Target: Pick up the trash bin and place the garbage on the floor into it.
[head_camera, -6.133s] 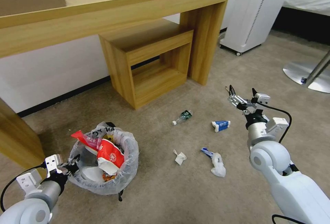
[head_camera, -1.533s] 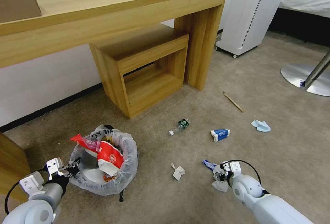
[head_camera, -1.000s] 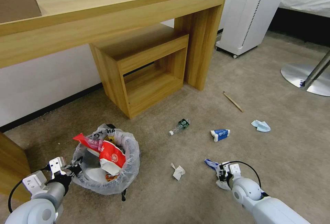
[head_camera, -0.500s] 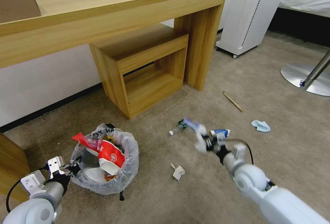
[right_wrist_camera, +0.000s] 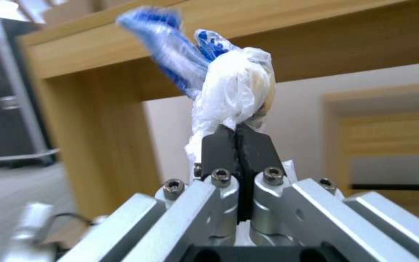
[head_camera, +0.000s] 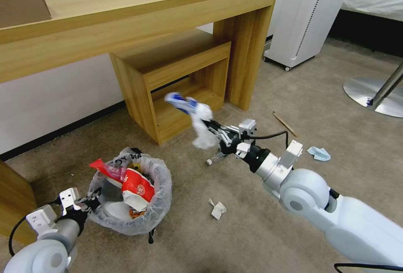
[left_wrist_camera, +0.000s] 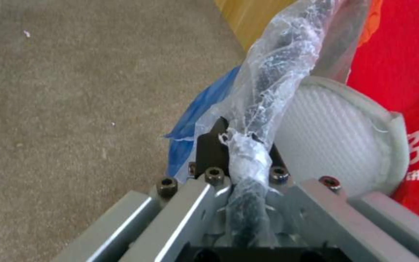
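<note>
The trash bin (head_camera: pixel 163 193), black with a crinkly plastic liner, sits low at the left on the beige floor (head_camera: pixel 235 239). It holds a red bag (head_camera: pixel 138 187) and a white slipper (left_wrist_camera: pixel 335 134). My left gripper (head_camera: pixel 89 203) is shut on the bin's bag-covered rim (left_wrist_camera: pixel 263 91). My right gripper (head_camera: pixel 211 129) hangs in mid-air right of the bin, shut on a crumpled white and blue wrapper (head_camera: pixel 197 118) (right_wrist_camera: pixel 229 87). Garbage on the carpet: crumpled paper (head_camera: pixel 217 209), a small bottle (head_camera: pixel 209 162) partly behind my right gripper, a wooden stick (head_camera: pixel 284 123) and a blue mask (head_camera: pixel 318 153).
A long wooden desk (head_camera: pixel 138 17) stands along the wall with a low wooden stool (head_camera: pixel 176 80) under it. A white wheeled unit (head_camera: pixel 306 17) and a silver chair base (head_camera: pixel 373 94) stand at the right. Open carpet lies between the bin and my right arm.
My right gripper closed on the white and blue wrapper on the floor, then lifted it up and leftwards. My left gripper stayed shut on the bin's rim.
</note>
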### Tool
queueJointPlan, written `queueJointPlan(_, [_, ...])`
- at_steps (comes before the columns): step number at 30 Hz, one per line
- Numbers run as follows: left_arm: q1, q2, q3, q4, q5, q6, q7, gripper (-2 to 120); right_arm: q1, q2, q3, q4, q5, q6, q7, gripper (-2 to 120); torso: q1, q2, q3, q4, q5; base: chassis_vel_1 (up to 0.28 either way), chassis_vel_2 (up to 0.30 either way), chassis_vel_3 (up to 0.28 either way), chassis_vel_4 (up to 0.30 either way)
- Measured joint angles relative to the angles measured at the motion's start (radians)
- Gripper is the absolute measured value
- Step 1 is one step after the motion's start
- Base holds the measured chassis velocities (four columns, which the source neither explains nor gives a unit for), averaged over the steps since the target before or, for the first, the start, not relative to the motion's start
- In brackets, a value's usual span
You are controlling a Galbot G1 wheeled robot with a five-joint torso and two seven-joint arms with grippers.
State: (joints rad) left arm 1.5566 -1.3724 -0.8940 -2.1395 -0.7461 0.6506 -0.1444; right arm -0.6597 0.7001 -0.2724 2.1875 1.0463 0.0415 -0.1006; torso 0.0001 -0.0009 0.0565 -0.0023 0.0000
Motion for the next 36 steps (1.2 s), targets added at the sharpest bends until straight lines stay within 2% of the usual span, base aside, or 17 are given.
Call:
queueJointPlan(1, [0.000, -0.002, 0.001, 0.000, 0.001, 0.000, 0.000, 1, 0.034, 0.005, -0.054, -0.009, 0.003, 0.000, -0.003, 0, 0.000, 0.000, 0.000, 0.0003, -0.0001, 0.000, 0.000, 0.000, 0.000])
queueJointPlan(2, [0.000, -0.002, 0.001, 0.000, 0.001, 0.000, 0.000, 1, 0.034, 0.005, -0.054, -0.009, 0.003, 0.000, -0.003, 0, 0.000, 0.000, 0.000, 0.0003, -0.0001, 0.000, 0.000, 0.000, 0.000])
queueJointPlan(6, [0.000, -0.008, 0.002, -0.007, 0.002, 0.000, 0.000, 1, 0.129, 0.049, -0.237, -0.091, 0.001, -0.002, 0.017, 0, 0.000, 0.000, 0.000, 0.0001, -0.0001, 0.000, 0.000, 0.000, 0.000])
queueJointPlan(9, [0.002, -0.011, 0.002, -0.011, 0.002, 0.000, 0.000, 1, 0.149, 0.072, -0.279, -0.126, -0.004, -0.006, 0.027, 0, 0.000, 0.000, 0.000, 0.0002, 0.0001, 0.000, 0.000, 0.000, 0.000])
queueJointPlan(10, [0.006, -0.013, 0.000, -0.014, 0.002, 0.000, 0.000, 1, 0.172, 0.108, -0.326, -0.174, -0.007, -0.018, 0.047, 0, 0.000, 0.000, 0.000, 0.0003, -0.0002, 0.000, 0.000, 0.000, 0.000])
queueJointPlan(28, [0.018, -0.010, -0.004, -0.023, -0.002, -0.005, 0.006, 1, 0.207, 0.240, -0.469, -0.369, -0.013, -0.001, 0.066, 0, 0.000, 0.000, 0.000, 0.0002, -0.0001, 0.000, 0.000, 0.000, 0.000])
queueJointPlan(36, [0.019, -0.008, -0.004, -0.017, -0.001, -0.007, 0.007, 1, 0.207, 0.264, -0.466, -0.374, -0.005, 0.003, 0.066, 0, 0.000, 0.000, 0.000, 0.0002, 0.0000, 0.000, 0.000, 0.000, 0.000])
